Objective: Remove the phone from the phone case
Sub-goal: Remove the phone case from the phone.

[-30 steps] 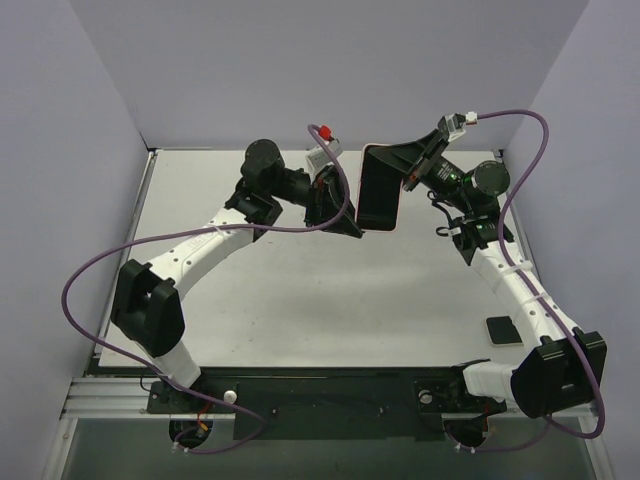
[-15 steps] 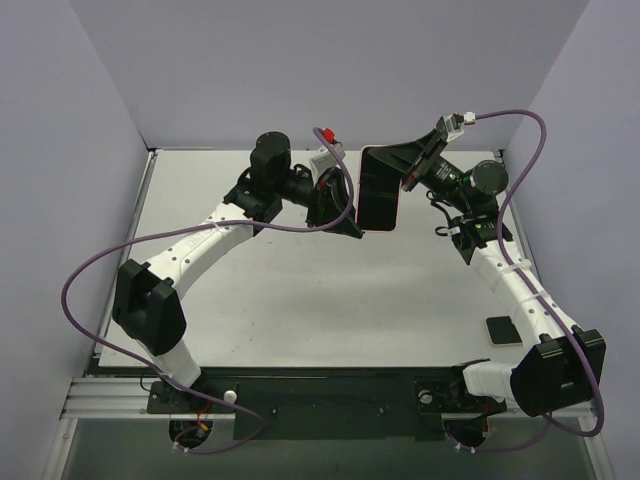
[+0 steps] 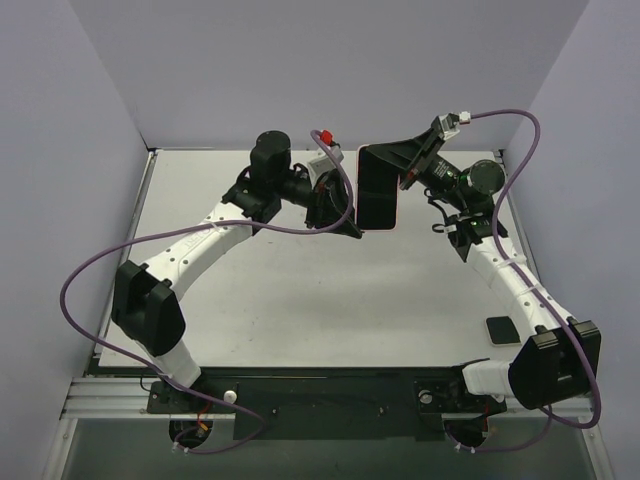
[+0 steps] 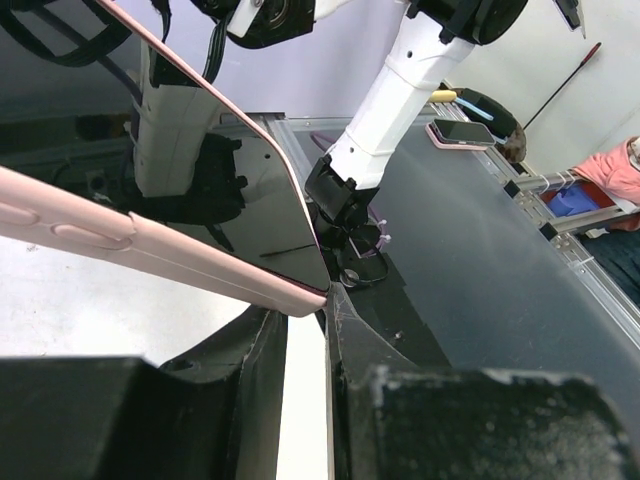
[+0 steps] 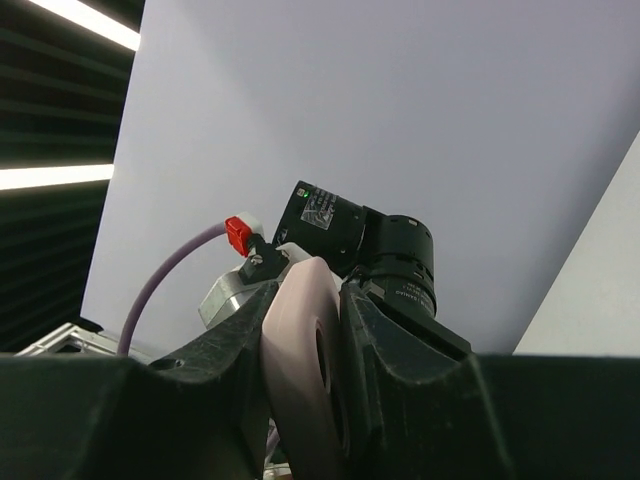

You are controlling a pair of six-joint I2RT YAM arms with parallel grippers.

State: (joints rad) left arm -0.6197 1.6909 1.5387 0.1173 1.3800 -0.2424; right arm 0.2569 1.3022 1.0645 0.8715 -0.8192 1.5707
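A black phone (image 3: 376,190) in a pink case (image 3: 397,205) hangs upright in the air above the back of the table. My right gripper (image 3: 402,160) is shut on its upper end; the right wrist view shows the pink case (image 5: 300,350) pinched between the two fingers of that gripper (image 5: 305,296). My left gripper (image 3: 350,228) is at the phone's lower left corner. In the left wrist view the case's pink corner (image 4: 290,292) sits between the tips of the left gripper (image 4: 300,305), with the dark screen (image 4: 210,180) above it.
A small dark flat object (image 3: 503,330) lies on the white table (image 3: 300,300) near its right edge, beside my right arm. Grey walls close in the left, back and right sides.
My left arm's elbow and wrist have shifted slightly right, toward the phone. My right arm and the phone have edged a little left. Both grips look unchanged.
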